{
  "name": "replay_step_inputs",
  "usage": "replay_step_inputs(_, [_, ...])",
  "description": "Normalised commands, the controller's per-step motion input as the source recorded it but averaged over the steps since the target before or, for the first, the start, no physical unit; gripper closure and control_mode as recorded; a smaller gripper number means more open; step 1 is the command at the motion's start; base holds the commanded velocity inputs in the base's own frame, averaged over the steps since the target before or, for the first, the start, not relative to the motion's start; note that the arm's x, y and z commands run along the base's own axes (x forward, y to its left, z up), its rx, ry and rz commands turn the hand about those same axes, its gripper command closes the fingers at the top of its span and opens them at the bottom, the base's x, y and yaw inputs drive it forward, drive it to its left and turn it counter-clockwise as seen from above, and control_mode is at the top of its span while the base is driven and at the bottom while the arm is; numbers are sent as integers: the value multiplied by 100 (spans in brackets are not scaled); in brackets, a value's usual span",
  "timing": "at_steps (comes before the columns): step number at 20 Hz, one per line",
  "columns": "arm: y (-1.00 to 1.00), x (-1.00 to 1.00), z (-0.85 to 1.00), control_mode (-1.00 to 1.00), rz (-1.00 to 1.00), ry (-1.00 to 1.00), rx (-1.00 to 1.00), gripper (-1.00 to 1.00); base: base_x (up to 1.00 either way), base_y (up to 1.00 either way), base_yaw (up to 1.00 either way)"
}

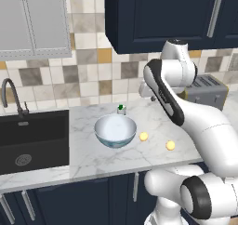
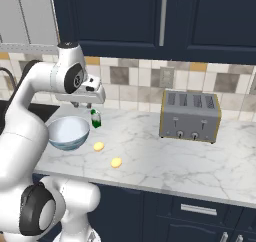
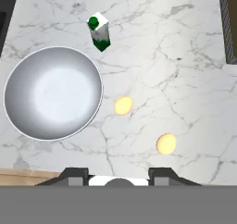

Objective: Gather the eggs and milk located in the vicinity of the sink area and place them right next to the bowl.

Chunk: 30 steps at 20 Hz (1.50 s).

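The pale bowl (image 1: 115, 130) (image 2: 67, 132) (image 3: 53, 92) sits on the marble counter. Just behind it stands the milk (image 1: 121, 109) (image 2: 95, 118) (image 3: 99, 32), upright, green top up. Two yellow eggs lie to the bowl's right: one close to it (image 1: 143, 136) (image 2: 99, 146) (image 3: 123, 106), the other farther out toward the counter's front (image 1: 170, 145) (image 2: 116, 162) (image 3: 166, 143). My gripper (image 2: 82, 105) (image 3: 118, 177) hangs high above the counter, over the eggs and bowl, pointing down. It is open and holds nothing. The black sink (image 1: 32, 140) lies to the left of the bowl.
A dark curved faucet (image 1: 11, 96) rises behind the sink. A silver toaster (image 2: 190, 115) (image 1: 207, 91) stands at the right against the tiled wall. Dark upper cabinets (image 2: 150, 16) hang above the counter. The counter's front edge (image 3: 28, 177) runs close below the eggs.
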Motion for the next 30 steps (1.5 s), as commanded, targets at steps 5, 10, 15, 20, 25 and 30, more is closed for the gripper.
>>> replay_step_inputs(5, [0, 0, -4, -100, -1, 1, 0, -100, 0, 0, 0])
replay_step_inputs(10, [3, 0, -7, -100, -14, 3, 0, -100, 0, 0, 0])
replay_step_inputs(15, [12, 0, -14, -100, -20, 2, 0, -100, 0, 0, 0])
replay_step_inputs(20, [13, 4, -27, -100, -26, 0, 0, -100, 0, 0, 0])
replay_step_inputs(25, [3, 12, -21, -100, -18, 4, 0, -100, 0, 0, 0])
replay_step_inputs(30, [10, 65, -21, -100, -9, 0, 0, -100, 0, 0, 0])
